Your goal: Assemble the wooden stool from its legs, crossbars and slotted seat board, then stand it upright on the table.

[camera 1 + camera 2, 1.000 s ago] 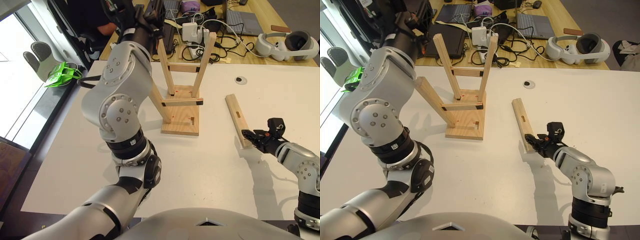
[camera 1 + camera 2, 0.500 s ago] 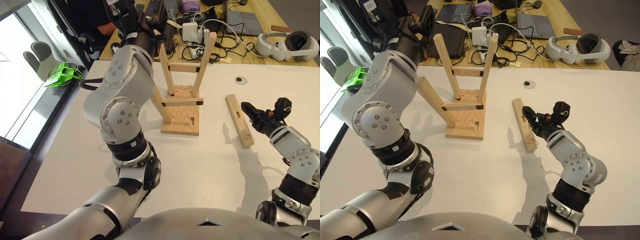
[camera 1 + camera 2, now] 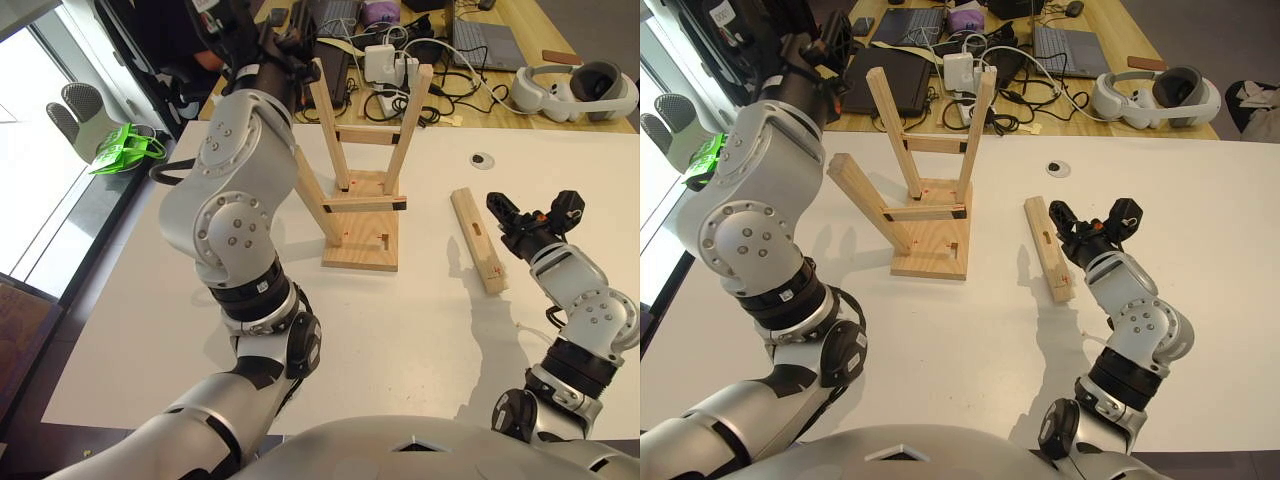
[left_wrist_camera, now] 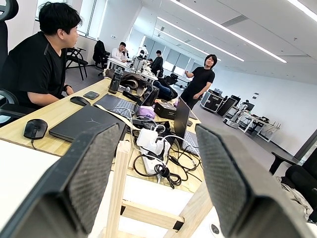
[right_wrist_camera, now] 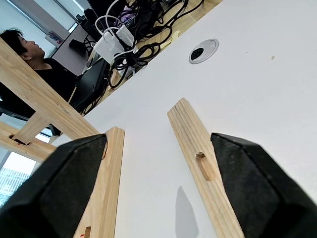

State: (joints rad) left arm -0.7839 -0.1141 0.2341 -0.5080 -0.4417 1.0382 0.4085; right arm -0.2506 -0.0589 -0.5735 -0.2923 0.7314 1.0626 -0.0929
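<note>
Right wrist view: the right gripper (image 5: 158, 141) gapes wide, empty, near the loose leg (image 3: 1048, 255). The left gripper (image 4: 158, 131), likewise spread, holds nothing beside the stool (image 3: 930, 215).

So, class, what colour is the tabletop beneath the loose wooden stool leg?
White tabletop, shown best in the left eye view.

A red number 4 legible on the loose leg near one end, small red marks seen on the seat board (image 3: 362, 240), too small to be read, print on the green bag (image 3: 122, 148) blurred.
</note>
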